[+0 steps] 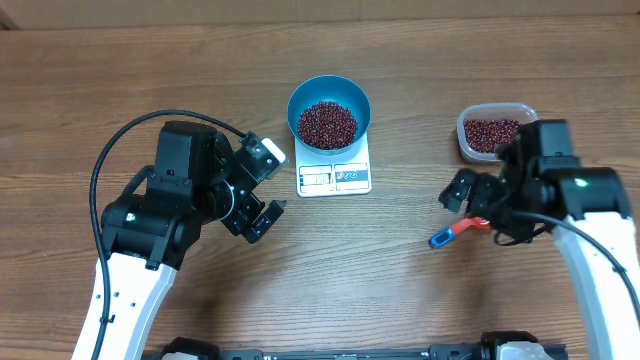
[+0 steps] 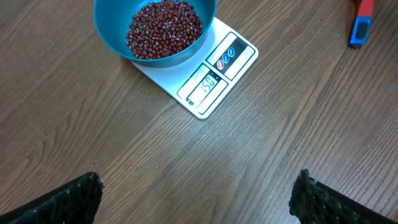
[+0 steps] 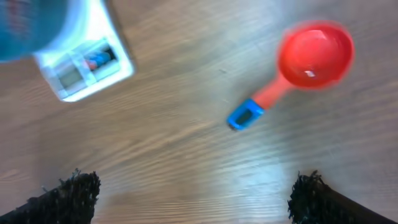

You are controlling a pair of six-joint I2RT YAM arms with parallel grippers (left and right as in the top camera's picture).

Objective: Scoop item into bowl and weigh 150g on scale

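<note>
Overhead at a slant; both wrist views nearer, scale [image 1: 334, 178] in all

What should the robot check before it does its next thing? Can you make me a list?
1. Bowl sits on the scale: ok.
2. Beans are in the bowl: ok.
3. Display shows the right weight: cannot tell, the digits are too small.
4. Scoop lies loose and looks empty: ok.
5. Left end effector is open and holds nothing: ok.
6. Right end effector is open and holds nothing: ok.
</note>
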